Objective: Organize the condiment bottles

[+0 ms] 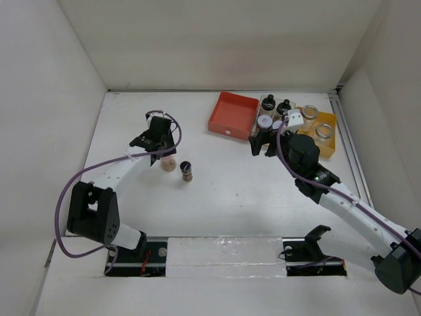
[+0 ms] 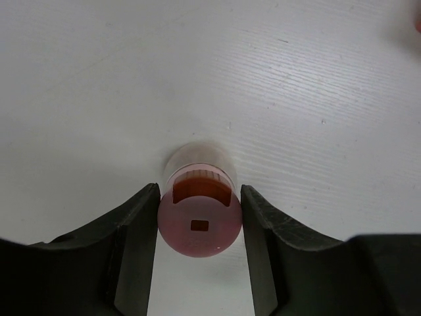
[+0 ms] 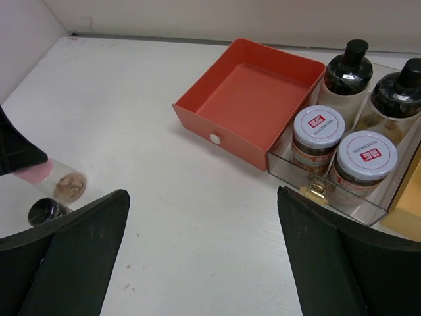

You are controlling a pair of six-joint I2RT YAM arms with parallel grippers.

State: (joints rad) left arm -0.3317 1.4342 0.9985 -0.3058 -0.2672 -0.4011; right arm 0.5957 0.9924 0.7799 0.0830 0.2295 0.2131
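Grasp made on the pink-capped bottle (image 2: 199,224).
It is at the desk's (image 1: 230,191) left side, with the left fingers (image 2: 135,243) closed on its cap and a black-capped bottle (image 1: 186,171) just beside it. The next move is probably to lift it clear and carry it toward the red tray (image 1: 233,112). The right fingers (image 3: 72,250) gape wide, holding nothing.

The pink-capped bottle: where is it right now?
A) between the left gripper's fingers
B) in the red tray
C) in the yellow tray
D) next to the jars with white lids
A: the left wrist view shows the pink-capped bottle squeezed at its cap by the left gripper.
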